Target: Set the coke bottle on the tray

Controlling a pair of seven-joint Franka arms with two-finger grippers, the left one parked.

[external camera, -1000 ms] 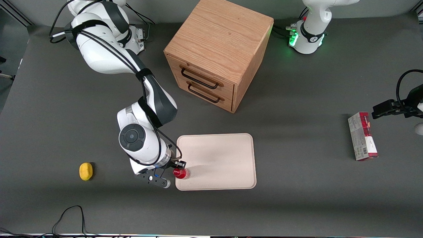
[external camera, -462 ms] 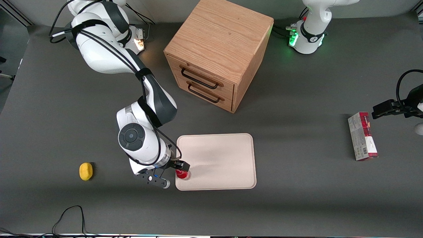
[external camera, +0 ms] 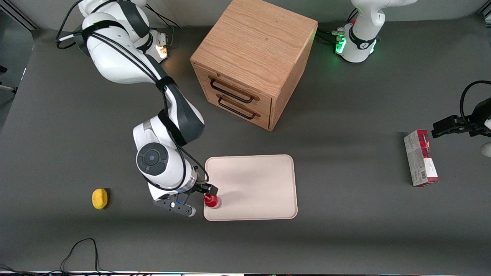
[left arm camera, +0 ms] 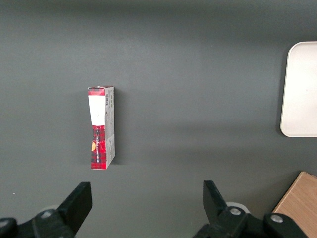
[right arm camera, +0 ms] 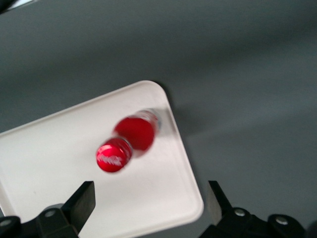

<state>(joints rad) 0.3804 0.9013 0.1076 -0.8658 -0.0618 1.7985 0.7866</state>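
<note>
The coke bottle [right arm camera: 126, 141] stands upright on the tray [external camera: 261, 184], just inside the tray's corner nearest the front table edge and my arm's end. My gripper [right arm camera: 148, 208] hovers above it with fingers spread wide and holding nothing, so I judge the placing done and a straight lift safest.

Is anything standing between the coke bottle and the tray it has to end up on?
Nothing visible does. The coke bottle already stands on the tray, near the corner closest to the working arm. The gripper is open above it, fingers wide apart and not touching the bottle.
</note>
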